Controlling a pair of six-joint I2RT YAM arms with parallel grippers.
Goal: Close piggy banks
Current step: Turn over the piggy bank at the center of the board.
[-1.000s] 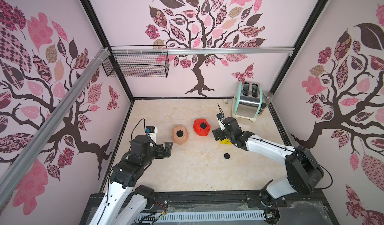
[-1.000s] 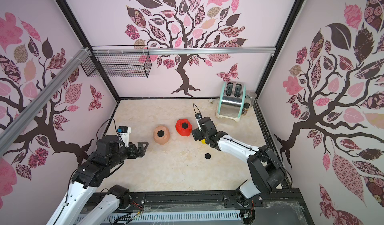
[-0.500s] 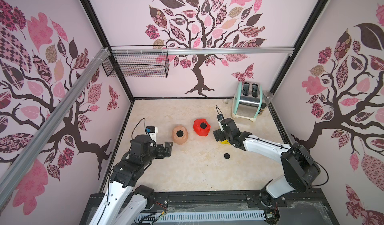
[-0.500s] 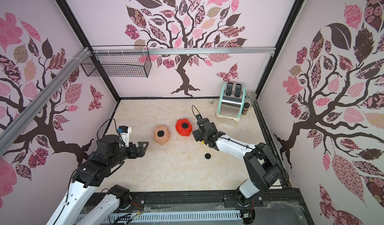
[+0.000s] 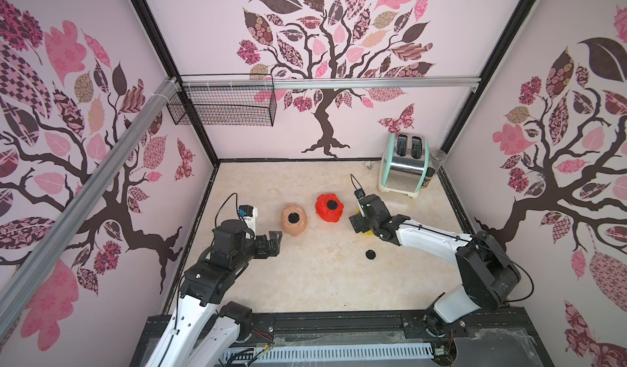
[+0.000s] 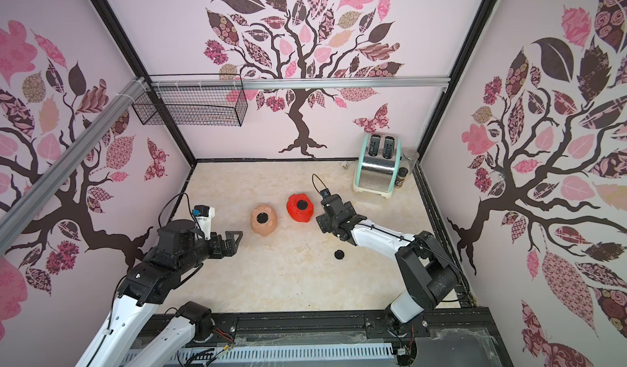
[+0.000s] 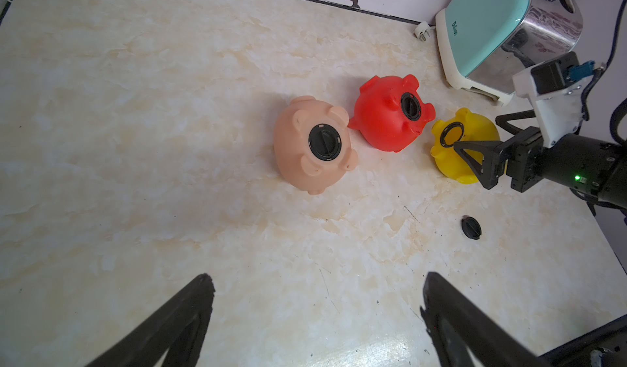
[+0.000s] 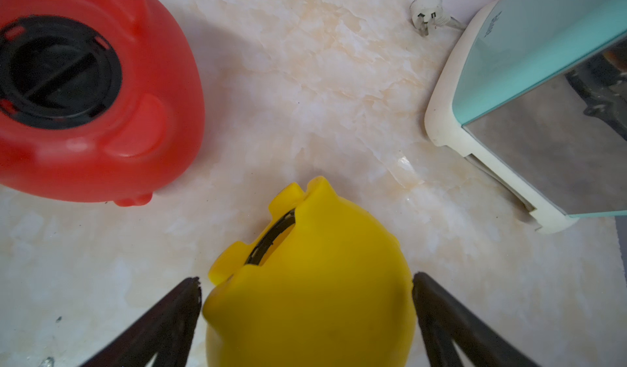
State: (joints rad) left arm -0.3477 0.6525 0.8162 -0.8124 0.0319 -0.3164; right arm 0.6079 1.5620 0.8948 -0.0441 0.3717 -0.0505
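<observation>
Marble tabletop [image 7: 135, 110], toaster [image 7: 492, 19] lettering unreadable

White links and black joints are recorded on left arm [image 5: 193, 317] and right arm [image 5: 427, 241] — white camera brackets [image 5: 250, 216] at wrists.

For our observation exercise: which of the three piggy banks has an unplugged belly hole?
The yellow piggy bank: its round hole is open, while the peach pig and the red pig each hold a black plug.
</observation>
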